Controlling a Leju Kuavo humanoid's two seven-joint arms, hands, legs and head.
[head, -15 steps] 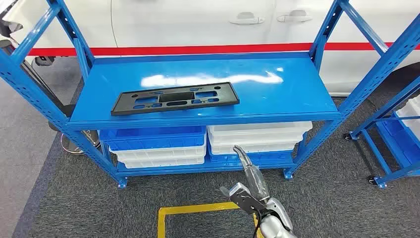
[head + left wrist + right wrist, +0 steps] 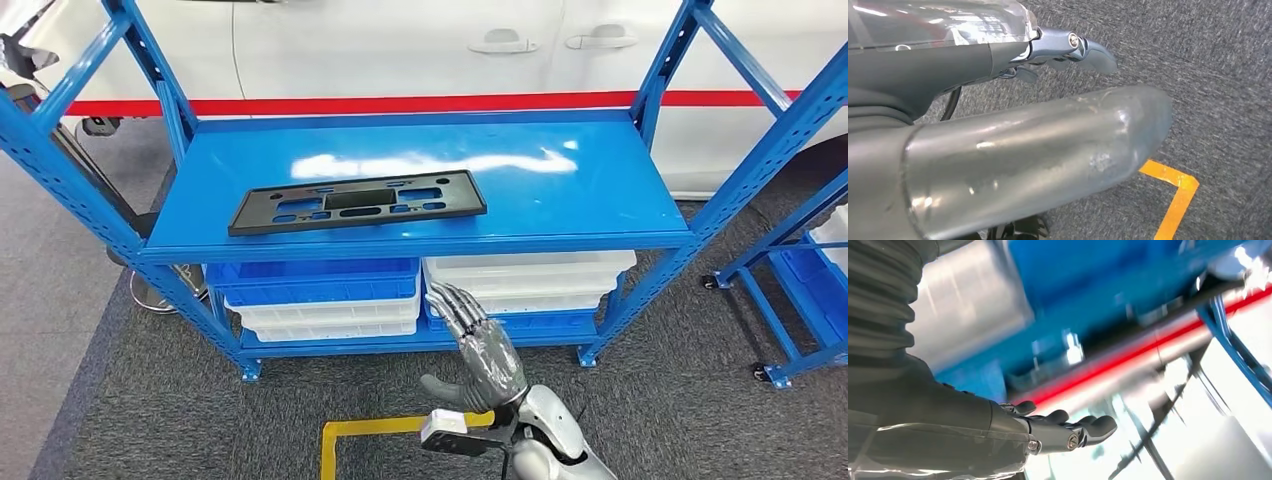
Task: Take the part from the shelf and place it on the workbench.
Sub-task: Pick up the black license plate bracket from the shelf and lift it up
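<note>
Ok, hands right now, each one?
Left hand: holds nothing; open or closed cannot be told.
Right hand: open, fingers apart, holding nothing.

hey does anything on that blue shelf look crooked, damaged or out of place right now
Nothing much stands out. The black part lies flat on the top shelf, only slightly skewed to its front edge, with no visible damage. The blue and white bins below sit stacked neatly. The right hand is raised in front of the shelf, holding nothing.
</note>
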